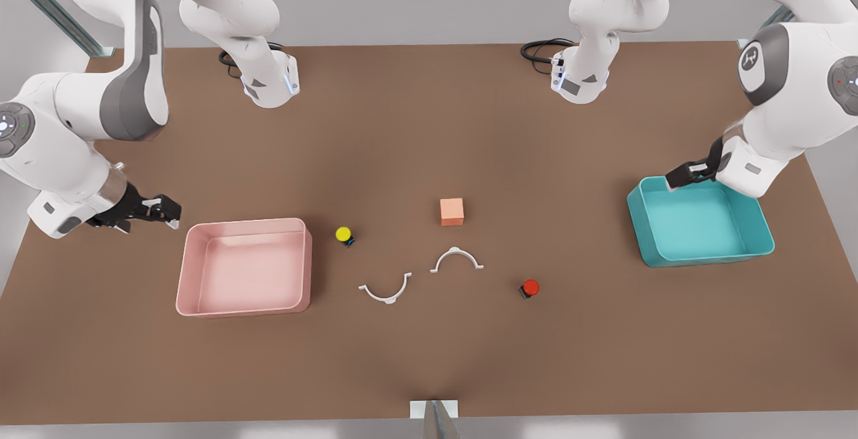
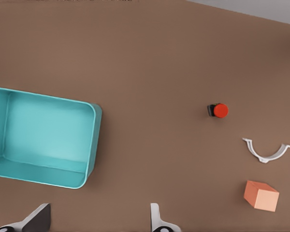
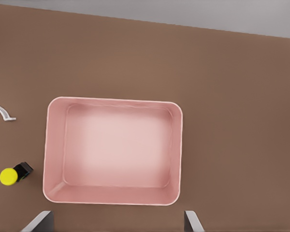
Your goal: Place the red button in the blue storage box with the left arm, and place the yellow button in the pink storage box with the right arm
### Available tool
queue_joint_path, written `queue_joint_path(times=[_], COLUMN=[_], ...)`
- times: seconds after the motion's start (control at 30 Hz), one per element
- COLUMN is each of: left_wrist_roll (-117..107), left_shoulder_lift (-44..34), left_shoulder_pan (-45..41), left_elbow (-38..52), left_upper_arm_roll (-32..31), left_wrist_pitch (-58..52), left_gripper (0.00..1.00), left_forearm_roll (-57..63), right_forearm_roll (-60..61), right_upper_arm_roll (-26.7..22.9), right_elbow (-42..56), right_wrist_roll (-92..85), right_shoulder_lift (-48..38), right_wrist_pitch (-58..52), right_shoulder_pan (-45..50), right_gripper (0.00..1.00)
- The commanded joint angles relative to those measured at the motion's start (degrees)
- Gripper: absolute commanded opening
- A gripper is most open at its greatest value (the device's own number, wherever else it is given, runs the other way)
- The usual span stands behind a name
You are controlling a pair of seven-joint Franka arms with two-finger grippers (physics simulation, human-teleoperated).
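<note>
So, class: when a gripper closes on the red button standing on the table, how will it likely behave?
The red button stands upright, its round cap on top of its black base, so a nudge would probably tip or spin it. It is tiny beside the blue storage box, so likely light and easily knocked. Its round cap offers curved sides, so fingers might slip; the squarer base looks safer.

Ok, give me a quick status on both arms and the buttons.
Left gripper open over blue storage box rim; right gripper open beside pink storage box. Red button, yellow button on table, untouched. Nothing blocking.
</note>
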Motion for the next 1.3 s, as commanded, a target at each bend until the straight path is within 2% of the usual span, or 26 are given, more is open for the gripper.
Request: queue_joint_path(times=[0.0,0.07,0.1,0.23,0.33,0.37,0.47,0.53,0.6,0.73,1.0,1.13,1.27], left_wrist_roll=[13.3,12.7,10.8,-11.7,-15.9,-15.9,-17.2,-21.1,-24.4,-25.0,-25.2,-25.2,-25.5], left_shoulder_lift=[0.4,4.2,6.2,15.0,20.4,22.6,26.5,30.4,32.7,37.5,40.5,42.3,42.6], left_shoulder_pan=[-0.1,-2.6,-4.8,-11.4,-12.6,-12.6,-13.6,-15.5,-16.4,-16.8,-16.3,-16.2,-16.3], left_elbow=[0.0,0.5,0.5,0.4,0.5,1.8,1.8,1.8,2.1,5.7,5.3,5.2,4.7], left_upper_arm_roll=[0.0,0.0,0.0,0.0,-0.2,-0.2,-0.2,-0.3,-0.3,-0.3,-0.3,-0.2,-0.2], left_wrist_pitch=[0.9,2.2,4.3,19.7,24.7,24.8,30.7,36.6,40.6,41.7,43.5,43.5,43.4], left_gripper=[1.00,1.00,1.00,1.00,1.00,1.00,1.00,1.00,1.00,1.00,1.00,0.92,0.75], left_forearm_roll=[0.3,0.2,0.1,-3.5,-4.6,-4.6,-4.8,-6.2,-6.2,-6.2,-7.0,-7.1,-6.9], right_forearm_roll=[0.0,-0.3,-0.2,-0.2,-0.7,-0.8,-0.9,-8.6,-8.6,-8.7,-8.6,-8.6,-8.7], right_upper_arm_roll=[0.0,0.4,2.2,10.3,15.9,16.4,16.4,16.3,16.4,16.2,16.4,16.9,16.7], right_elbow=[0.0,0.0,-0.6,-13.8,-21.1,-22.0,-21.6,-19.8,-20.0,-20.2,-26.5,-27.0,-27.5], right_wrist_roll=[-0.9,-1.1,-2.3,-2.2,15.3,22.1,25.0,34.4,36.1,40.3,39.8,39.7,39.6], right_shoulder_lift=[0.0,0.2,1.5,2.2,2.9,3.6,10.0,12.9,15.8,18.3,20.0,20.2,21.9], right_wrist_pitch=[-0.1,0.5,2.6,18.3,22.9,22.8,29.4,30.4,32.7,34.7,38.3,38.5,39.7], right_shoulder_pan=[0.1,0.6,0.8,0.8,1.6,4.2,6.0,9.7,10.8,13.3,12.9,12.7,12.5], right_gripper=[1.00,1.00,1.00,1.00,1.00,1.00,1.00,1.00,1.00,1.00,1.00,1.00,1.00])
